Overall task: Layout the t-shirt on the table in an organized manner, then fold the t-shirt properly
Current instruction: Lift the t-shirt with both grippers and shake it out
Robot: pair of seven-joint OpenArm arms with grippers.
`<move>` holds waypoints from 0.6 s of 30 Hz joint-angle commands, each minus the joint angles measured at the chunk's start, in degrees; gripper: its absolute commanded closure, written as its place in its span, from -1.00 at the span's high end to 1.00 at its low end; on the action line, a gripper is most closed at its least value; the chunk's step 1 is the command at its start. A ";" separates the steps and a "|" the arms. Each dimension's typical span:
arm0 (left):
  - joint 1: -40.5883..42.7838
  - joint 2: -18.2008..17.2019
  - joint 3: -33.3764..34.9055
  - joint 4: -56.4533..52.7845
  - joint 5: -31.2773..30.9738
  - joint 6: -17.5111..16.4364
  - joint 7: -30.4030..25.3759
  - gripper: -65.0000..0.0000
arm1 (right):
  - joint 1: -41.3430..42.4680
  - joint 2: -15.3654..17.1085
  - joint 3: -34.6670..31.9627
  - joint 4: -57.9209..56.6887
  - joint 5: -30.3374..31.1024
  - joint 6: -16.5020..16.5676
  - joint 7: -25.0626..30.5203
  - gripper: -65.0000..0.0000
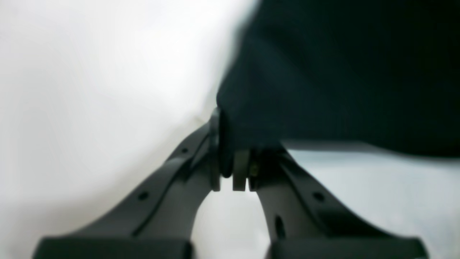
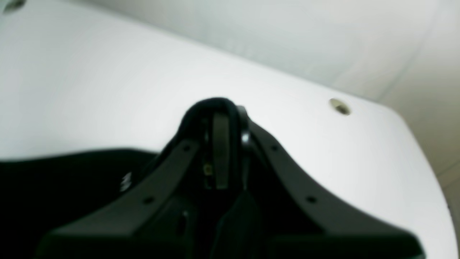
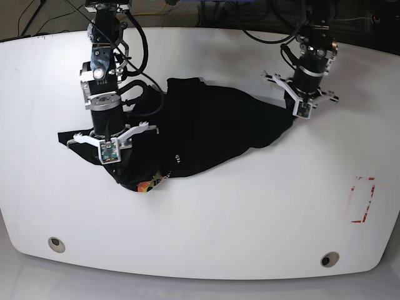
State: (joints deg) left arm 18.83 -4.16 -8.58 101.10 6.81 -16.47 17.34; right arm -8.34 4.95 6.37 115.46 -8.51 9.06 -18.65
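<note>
Both my left gripper [image 1: 233, 169] and right gripper [image 2: 222, 144] pinch the t-shirt [image 3: 212, 131]; I should lift together, spreading apart, flattening it above the desk [image 3: 250, 219].

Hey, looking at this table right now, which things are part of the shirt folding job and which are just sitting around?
Part of the job:
- t-shirt, bunched up
- table
- left gripper, shut on the shirt
- right gripper, shut on the shirt

Just there:
- two metal grommets near the front edge
- red dashed mark
- cables at the back
</note>
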 commanded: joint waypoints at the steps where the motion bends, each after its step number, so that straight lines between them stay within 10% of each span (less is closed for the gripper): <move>1: -3.75 -0.01 -2.10 3.30 -0.35 -0.98 1.43 -1.00 | 2.76 0.46 1.76 1.16 1.26 -0.22 1.20 -1.00; 18: -28.54 -3.97 -9.57 13.67 -0.26 -10.83 21.29 -1.00 | 21.75 3.62 2.82 0.89 1.26 -0.22 -6.18 -1.00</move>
State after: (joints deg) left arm -4.73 -6.31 -17.85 113.49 6.42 -28.14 38.37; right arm 9.23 7.86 8.93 115.33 -7.29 9.58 -26.46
